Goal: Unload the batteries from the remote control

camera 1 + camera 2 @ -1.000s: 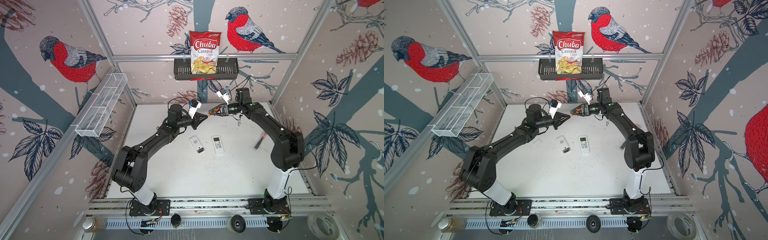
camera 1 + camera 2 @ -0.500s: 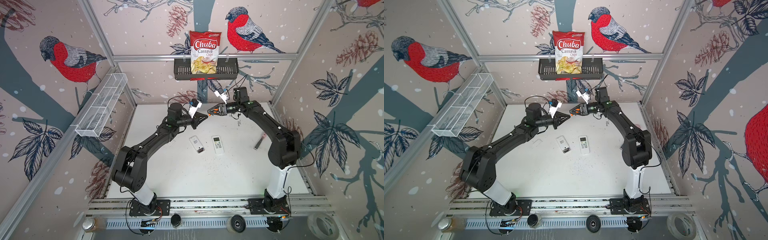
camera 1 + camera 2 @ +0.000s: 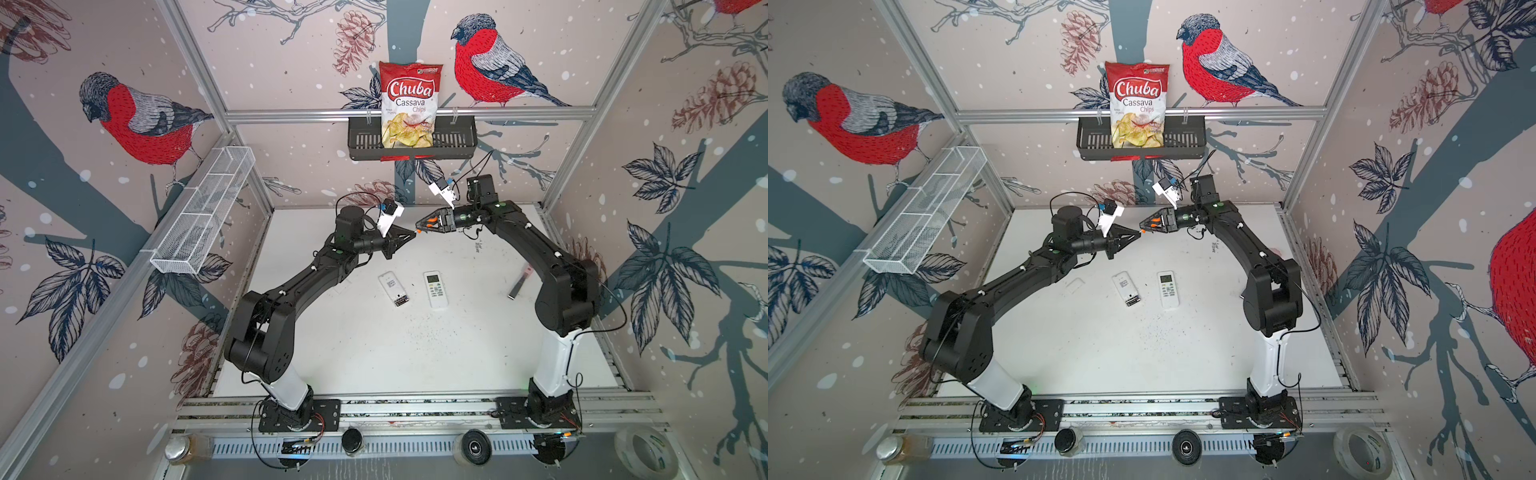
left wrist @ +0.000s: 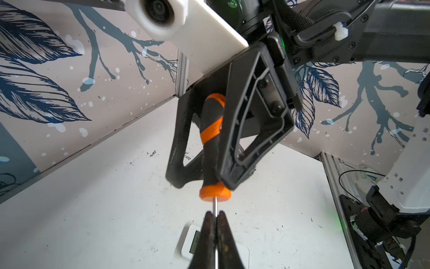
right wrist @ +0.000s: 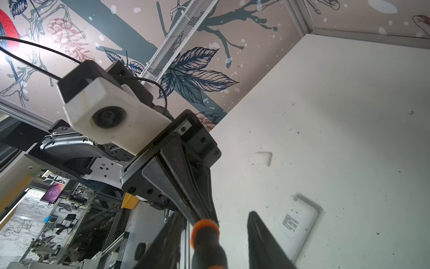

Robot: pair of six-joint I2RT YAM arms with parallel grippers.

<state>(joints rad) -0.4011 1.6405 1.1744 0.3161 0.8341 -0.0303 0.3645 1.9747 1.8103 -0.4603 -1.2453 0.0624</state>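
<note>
Above the back of the table my two grippers meet tip to tip. My left gripper (image 3: 412, 235) (image 3: 1137, 235) (image 4: 215, 213) is shut on the thin metal shaft of an orange-and-black screwdriver (image 4: 210, 139) (image 5: 207, 246). My right gripper (image 3: 419, 228) (image 3: 1143, 225) (image 5: 215, 213) stands open around its handle, with gaps on both sides. On the table lies a face-down white remote control (image 3: 392, 286) (image 3: 1125, 287) (image 5: 295, 228) with its compartment open, showing the batteries (image 3: 401, 300) (image 3: 1132, 300). A face-up remote (image 3: 435, 289) (image 3: 1168, 289) (image 4: 239, 253) lies beside it.
A small white battery cover (image 3: 1076, 286) lies left of the remotes. A dark flat tool (image 3: 519, 284) rests near the right arm. A wire basket (image 3: 203, 216) hangs on the left wall, and a black rack (image 3: 411, 141) with a chips bag hangs on the back wall.
The right arm's elbow has drifted slightly to the left. Both grippers have stayed tip to tip at the screwdriver, and the remotes have not moved.
</note>
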